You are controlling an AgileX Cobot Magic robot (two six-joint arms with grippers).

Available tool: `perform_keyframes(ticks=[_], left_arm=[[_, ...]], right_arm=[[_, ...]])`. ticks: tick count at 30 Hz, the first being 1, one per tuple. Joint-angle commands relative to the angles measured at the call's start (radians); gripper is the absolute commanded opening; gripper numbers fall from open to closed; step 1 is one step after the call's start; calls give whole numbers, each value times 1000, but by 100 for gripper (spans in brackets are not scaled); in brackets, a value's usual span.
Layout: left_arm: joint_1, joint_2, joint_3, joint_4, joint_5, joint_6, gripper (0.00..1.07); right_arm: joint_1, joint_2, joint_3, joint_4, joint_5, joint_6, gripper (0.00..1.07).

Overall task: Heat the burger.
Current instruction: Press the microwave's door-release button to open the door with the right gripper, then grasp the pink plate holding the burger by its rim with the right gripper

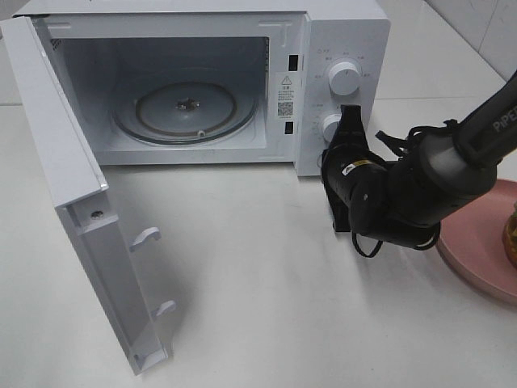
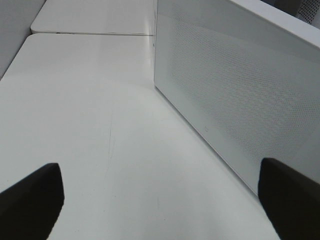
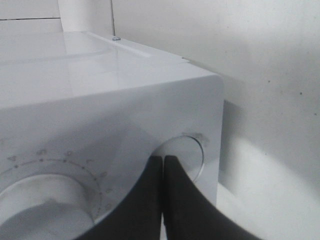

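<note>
Only a golden-brown sliver of the burger (image 1: 511, 234) shows, at the right edge on the pink plate (image 1: 477, 242). The white microwave (image 1: 339, 32) stands at the back with its door (image 1: 56, 162) swung wide to the left. Its glass turntable (image 1: 186, 109) is bare. My right gripper (image 1: 350, 111) is shut with nothing in it and points at the control panel beside the lower knob (image 1: 330, 127). In the right wrist view its closed fingertips (image 3: 163, 160) sit just in front of a knob (image 3: 186, 152). My left gripper (image 2: 160, 197) is open and empty beside the door's perforated panel (image 2: 240, 100).
The upper knob (image 1: 345, 78) sits above the lower one on the panel. The open door juts far out over the left of the white table (image 1: 258, 283). The right arm's black body (image 1: 420, 194) hangs between the microwave and the plate.
</note>
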Motion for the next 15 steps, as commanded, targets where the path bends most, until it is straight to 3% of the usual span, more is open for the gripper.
perform_keyframes(ticks=[1, 15], left_arm=[[3, -24, 2, -1, -10, 1, 98], [3, -24, 2, -1, -10, 1, 98]], right_arm=[[-4, -50, 20, -38, -13, -4, 0], [-5, -186, 136, -106, 133, -200, 0]])
